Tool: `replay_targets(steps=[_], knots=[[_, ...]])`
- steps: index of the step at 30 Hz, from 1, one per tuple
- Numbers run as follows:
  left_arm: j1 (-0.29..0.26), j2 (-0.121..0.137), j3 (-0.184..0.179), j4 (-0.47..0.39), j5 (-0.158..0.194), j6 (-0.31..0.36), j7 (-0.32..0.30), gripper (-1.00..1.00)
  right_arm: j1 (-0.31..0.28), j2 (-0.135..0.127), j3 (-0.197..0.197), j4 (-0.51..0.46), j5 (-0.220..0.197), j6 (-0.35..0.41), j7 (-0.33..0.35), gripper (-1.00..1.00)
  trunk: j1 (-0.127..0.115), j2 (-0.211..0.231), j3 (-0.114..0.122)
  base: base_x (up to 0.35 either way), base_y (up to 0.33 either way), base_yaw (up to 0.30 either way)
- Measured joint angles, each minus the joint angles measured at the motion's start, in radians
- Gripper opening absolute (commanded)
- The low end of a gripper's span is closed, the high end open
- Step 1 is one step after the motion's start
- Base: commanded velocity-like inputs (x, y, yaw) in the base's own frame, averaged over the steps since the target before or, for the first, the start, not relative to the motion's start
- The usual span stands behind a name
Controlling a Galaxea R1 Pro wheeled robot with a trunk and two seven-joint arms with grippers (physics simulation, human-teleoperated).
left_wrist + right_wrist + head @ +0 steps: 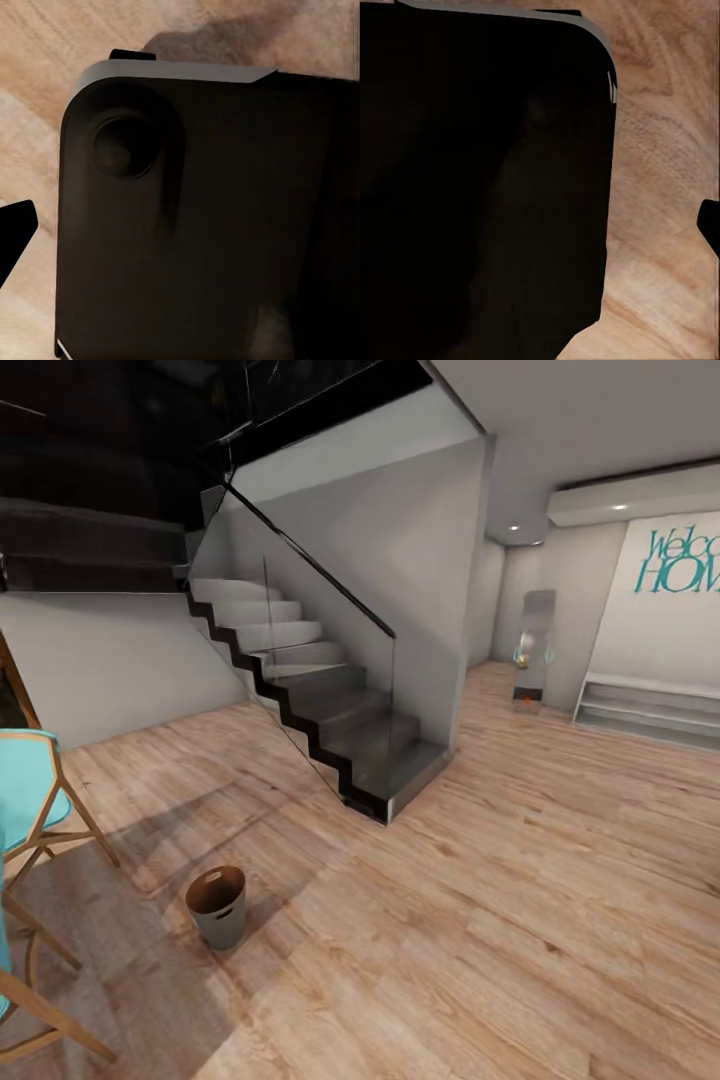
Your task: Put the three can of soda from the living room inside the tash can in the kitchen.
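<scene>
Jaws: impossible to judge on either side, no fingertips plain to see, no orange can anywhere between them. Just a black sliver of something at the frame edge in the left wrist view (16,229) and another in the right wrist view (709,219), possibly finger parts, too little to say. Looking down from both wrists onto the robot's own dark base (195,225), rounded corner and pale trim, arms apparently tucked low and close for driving, wood floor (660,225) showing past the edge. Further out, from the head: the tash can (217,906) standing upright on the floor at lower left, apart from everything, near the wooden legs of a turquoise chair (30,800). Small, round, grey, coppery rim, dark inside, slot handle cut near the lip, mouth open upward and ready for a drop. Beyond it a dark staircase (330,700) behind a glass balustrade, a tall mirror (533,650) down the hall, teal lettering on the far wall (680,560). No soda cans in sight; likely mid-transit.
</scene>
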Motion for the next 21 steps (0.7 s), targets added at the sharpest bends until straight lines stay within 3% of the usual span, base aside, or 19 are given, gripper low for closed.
replay_targets(steps=[21], knots=[[0.0,0.0,0.0,0.0,0.0,0.0,0.001,1.0,0.0,0.0,0.0,0.0,0.0,0.0,0.0,1.0,0.0,0.0,0.0,0.317,-0.144,0.251]])
